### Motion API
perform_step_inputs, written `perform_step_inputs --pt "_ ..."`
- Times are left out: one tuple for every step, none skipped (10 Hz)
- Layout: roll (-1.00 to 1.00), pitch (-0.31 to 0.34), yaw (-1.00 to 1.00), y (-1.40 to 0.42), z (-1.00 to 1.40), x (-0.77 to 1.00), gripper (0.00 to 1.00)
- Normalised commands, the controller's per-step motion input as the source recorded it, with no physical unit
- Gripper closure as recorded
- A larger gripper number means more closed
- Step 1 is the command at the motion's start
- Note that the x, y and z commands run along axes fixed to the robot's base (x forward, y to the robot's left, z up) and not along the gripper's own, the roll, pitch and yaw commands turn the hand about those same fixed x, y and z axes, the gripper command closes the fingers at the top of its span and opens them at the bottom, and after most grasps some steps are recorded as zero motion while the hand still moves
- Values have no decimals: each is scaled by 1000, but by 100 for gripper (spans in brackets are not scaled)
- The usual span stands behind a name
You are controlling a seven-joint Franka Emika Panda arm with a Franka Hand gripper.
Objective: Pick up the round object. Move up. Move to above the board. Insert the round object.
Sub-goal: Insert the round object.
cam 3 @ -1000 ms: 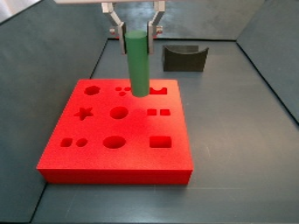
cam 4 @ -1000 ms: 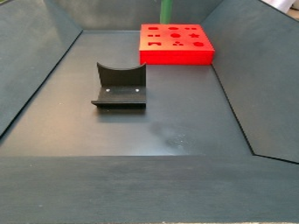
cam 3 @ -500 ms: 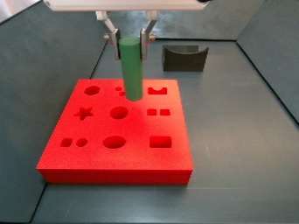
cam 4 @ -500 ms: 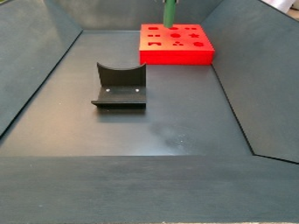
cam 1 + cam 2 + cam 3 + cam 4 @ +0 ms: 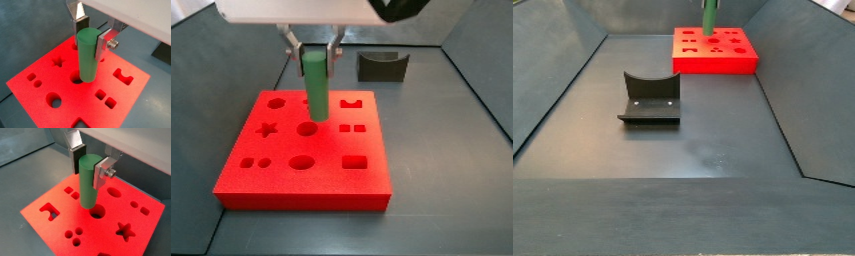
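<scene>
Above the red board point(image 5: 305, 145), the vertical end effector point(image 5: 315, 62) pinches the upright green peg point(image 5: 317, 85).

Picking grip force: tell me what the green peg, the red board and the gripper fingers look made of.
Green peg, held in the gripper above the board: probably plastic, with a smooth, faint sheen.
Red board: matte, uniformly colored; possibly plastic or foam, can't tell.
Fingers: bright silver plates with a screw, likely metal.

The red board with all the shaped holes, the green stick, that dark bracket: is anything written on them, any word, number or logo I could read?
None: no view shows any word, number or logo.
The board bears only cut-out shapes.
The round object, held in the gripper above the board, is plain green.
The fixture is plain dark.
</scene>
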Motion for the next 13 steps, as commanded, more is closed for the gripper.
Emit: perform_step_inputs --pt "226 0 0 -63 -360 -14 100" --pt "156 0 0 -51 -134 0 100" --pt "96 0 0 -34 -69 0 100" --pt "100 0 0 -74 -106 0 100" --pt "133 0 0 -151 -140 0 100" --pt "80 0 0 -100 -100 0 100" --pt "50 0 0 -29 -106 0 100" --pt "37 0 0 -9 -94 0 100" --pt "41 0 0 -9 -123 0 100" --pt "61 -3 0 -26 -171 0 100" --pt "74 -21 0 -46 -203 0 100" --pt "81 -33 0 -91 -177 0 100" --pt "73 -27 0 -91 -160 0 100"
